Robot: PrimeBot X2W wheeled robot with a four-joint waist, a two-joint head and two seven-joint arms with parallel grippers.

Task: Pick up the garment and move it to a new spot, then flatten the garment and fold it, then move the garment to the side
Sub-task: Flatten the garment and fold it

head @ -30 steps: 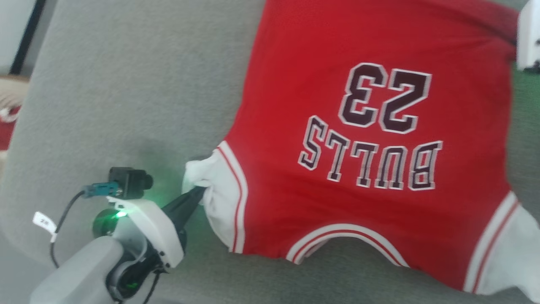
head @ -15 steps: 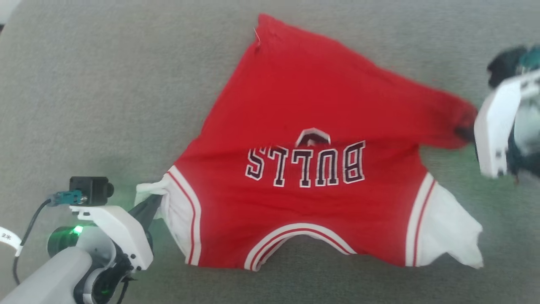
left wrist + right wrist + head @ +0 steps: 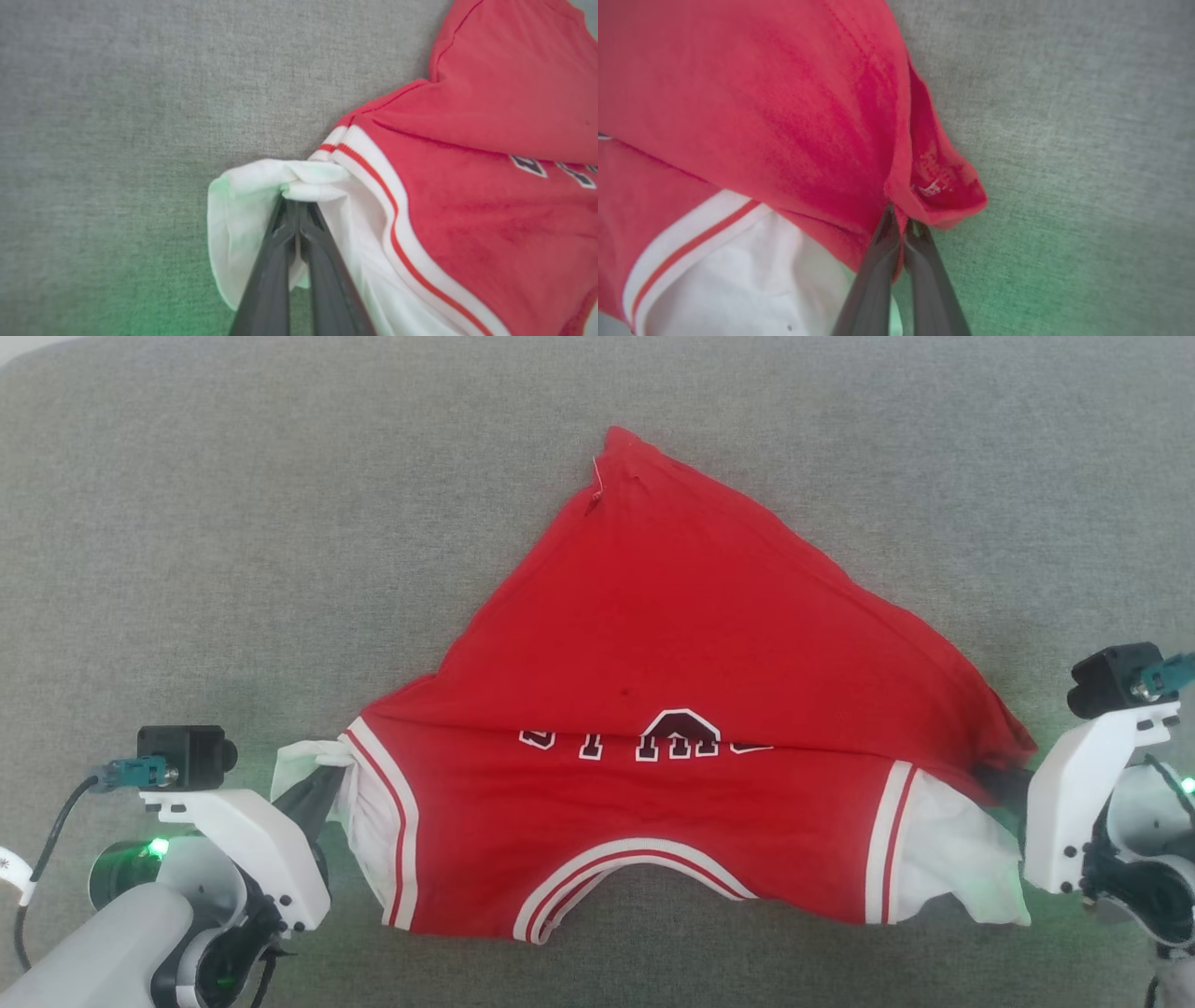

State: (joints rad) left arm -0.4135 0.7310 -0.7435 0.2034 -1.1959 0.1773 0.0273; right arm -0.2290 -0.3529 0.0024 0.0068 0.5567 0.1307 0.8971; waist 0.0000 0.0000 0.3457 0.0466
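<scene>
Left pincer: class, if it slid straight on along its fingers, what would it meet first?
The white sleeve of the garment, which the left pincer is shut on; depth beyond is unclear.

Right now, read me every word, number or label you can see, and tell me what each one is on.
Lettering on the garment: black, white-outlined, upside down, mostly hidden under a fold; no whole word reads.
White tag at the head view's lower left edge: too small to read.
Pale mark in the red hem: blurred.
</scene>
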